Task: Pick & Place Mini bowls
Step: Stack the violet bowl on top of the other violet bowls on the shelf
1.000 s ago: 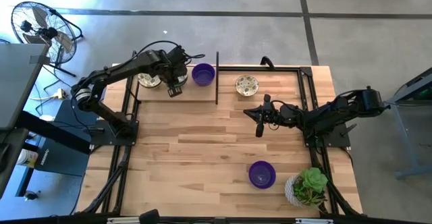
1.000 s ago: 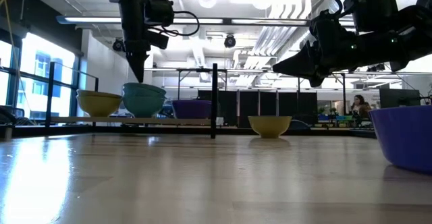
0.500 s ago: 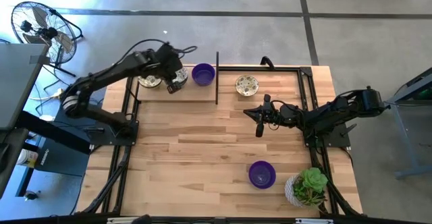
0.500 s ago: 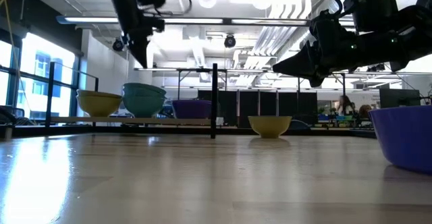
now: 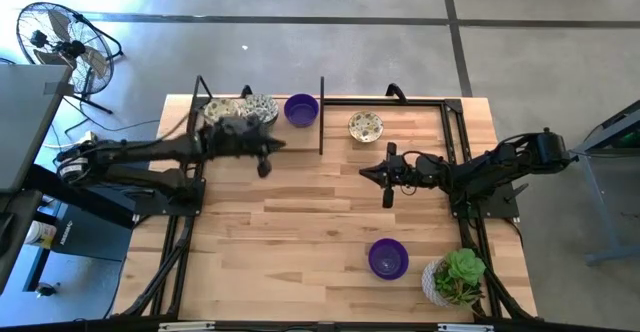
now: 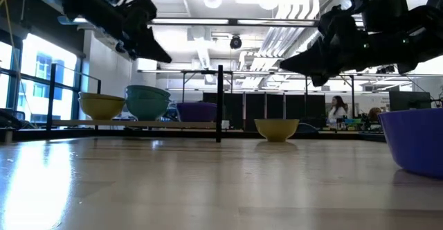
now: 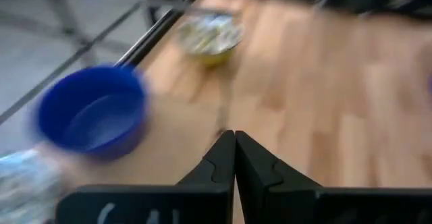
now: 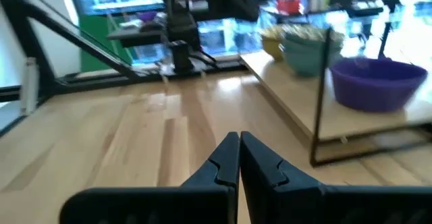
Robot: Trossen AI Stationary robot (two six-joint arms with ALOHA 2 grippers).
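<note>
Mini bowls status: the left arm has pulled off the raised board [image 5: 290,142] at the table's far left corner. One second ago its gripper hung over the speckled bowls there; now the left gripper [image 5: 263,162] is high over the bare table [image 5: 300,222], just in front of the board, fingers pressed together, holding nothing (left wrist view confirms). I read that as a drop finished, with the arm retracting for the next pick.

On the board now:
- two speckled bowl positions side by side, the outer speckled bowl [image 5: 222,109] and the inner speckled bowl [image 5: 260,107]; in the low view the inner one looks like a stack of two, teal-looking from the side
- one purple bowl [image 5: 301,109], just beside the upright divider post [image 5: 322,117]
- all empty as far as I can see

Still loose on the table:
- lone speckled bowl [image 5: 365,126], past the divider, far side
- near purple bowl [image 5: 388,258], close to the potted plant [image 5: 455,277]
- both empty

The right gripper [image 5: 387,177] hovers mid-table, between the two loose bowls, fingers closed on nothing. It has barely shifted over the last second, so it's waiting.

Judgement: two bowls left to move. The lone speckled one sits nearest the board and looks the easier grab.
</note>
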